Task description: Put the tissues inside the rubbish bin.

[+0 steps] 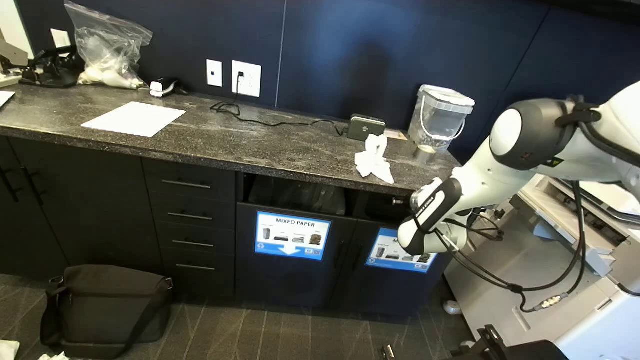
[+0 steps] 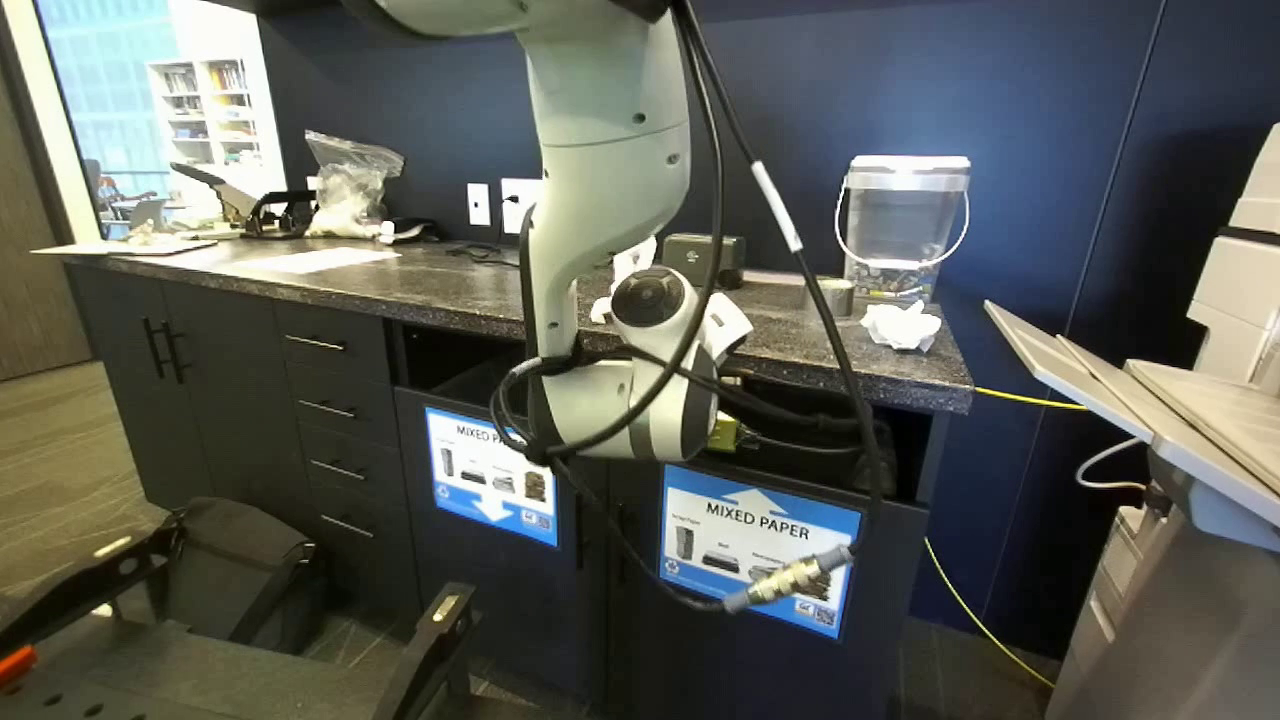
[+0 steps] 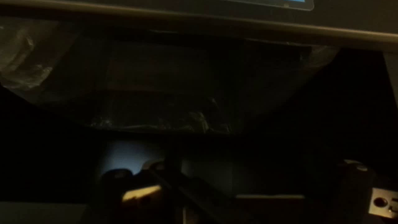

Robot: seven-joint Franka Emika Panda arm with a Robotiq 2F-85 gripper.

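Crumpled white tissues (image 1: pixel 375 160) lie on the counter; they show partly behind my arm in an exterior view (image 2: pixel 632 262). Another crumpled tissue (image 2: pixel 900 325) lies at the counter's right end. A lined rubbish bin (image 3: pixel 155 112) sits inside the dark cabinet slot under the counter, its clear plastic liner showing. A pale see-through bucket (image 1: pixel 440 120) with a white top and wire handle stands at the counter's back right, small items in its bottom. My gripper (image 3: pixel 247 189) is inside the slot; its fingertips are too dark to read, and nothing held is visible.
The counter edge (image 1: pixel 310 172) lies above the slot and a signed cabinet door (image 2: pixel 750 540) below it. A tape roll (image 1: pixel 425 152), dark box (image 1: pixel 366 127) and flat sheet (image 1: pixel 135 119) lie on the counter. A printer-like machine (image 1: pixel 540 260) stands right. Cables hang from my arm.
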